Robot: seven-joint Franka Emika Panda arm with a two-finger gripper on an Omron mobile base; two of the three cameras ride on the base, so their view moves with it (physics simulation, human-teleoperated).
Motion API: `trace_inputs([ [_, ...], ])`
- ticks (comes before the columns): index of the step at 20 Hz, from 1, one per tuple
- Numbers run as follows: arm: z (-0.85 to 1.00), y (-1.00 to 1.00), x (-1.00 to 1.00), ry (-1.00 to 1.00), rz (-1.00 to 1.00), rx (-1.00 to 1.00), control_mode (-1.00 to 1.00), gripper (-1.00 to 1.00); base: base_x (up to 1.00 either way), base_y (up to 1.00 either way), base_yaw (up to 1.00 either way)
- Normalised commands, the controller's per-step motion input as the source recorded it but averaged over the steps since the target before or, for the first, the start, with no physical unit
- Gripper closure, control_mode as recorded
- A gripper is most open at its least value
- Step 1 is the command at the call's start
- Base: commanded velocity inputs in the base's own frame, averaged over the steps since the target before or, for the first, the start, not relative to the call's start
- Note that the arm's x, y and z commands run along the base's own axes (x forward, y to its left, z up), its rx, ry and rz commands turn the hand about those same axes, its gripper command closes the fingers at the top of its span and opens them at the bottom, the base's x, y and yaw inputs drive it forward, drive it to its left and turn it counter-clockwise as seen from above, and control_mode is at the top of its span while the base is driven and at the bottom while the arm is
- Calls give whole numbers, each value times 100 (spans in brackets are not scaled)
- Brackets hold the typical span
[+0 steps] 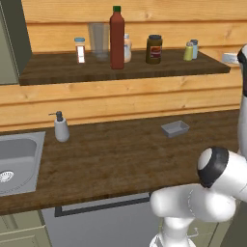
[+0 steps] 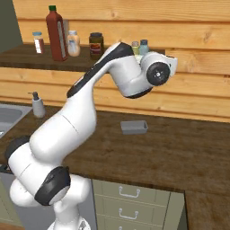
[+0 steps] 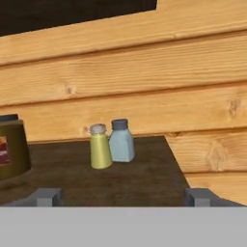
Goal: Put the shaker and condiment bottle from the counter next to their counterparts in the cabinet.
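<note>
Yellow-green shaker [image 3: 100, 152] sits on cabinet [image 3: 144, 178] shelf, touching pale blue shaker [image 3: 121, 141]; red condiment bottle [image 1: 116, 38] further left. Hand [image 3: 123, 197] wide open, empty. Risk: retreating fingertips clip the shaker, toppling both.

Shaker [image 3: 100, 152] beside counterpart [image 3: 121, 141], on cabinet [image 3: 144, 178]

The cabinet [image 1: 58, 72] shelf holds the condiment bottle [image 1: 116, 38], shaker [image 1: 188, 51] and blue shaker [image 1: 194, 48].

two shakers [image 3: 101, 147], three bottles [image 1: 116, 38], one brown jar [image 1: 154, 48], one glass [image 1: 99, 41], one pump dispenser [image 1: 61, 127], one grey tray [image 1: 175, 128]
</note>
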Motion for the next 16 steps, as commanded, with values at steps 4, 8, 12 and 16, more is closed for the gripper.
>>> trace_inputs([
  [4, 22, -3, -100, 0, -1, 15, -100, -100, 0, 0, 0],
  [8, 0, 0, -100, -2, 0, 9, -100, -100, 0, 0, 0],
  [12, -9, 9, -100, -9, -6, 6, -100, -100, 0, 0, 0],
  [16, -7, 24, -100, -6, -9, 3, -100, -100, 0, 0, 0],
])
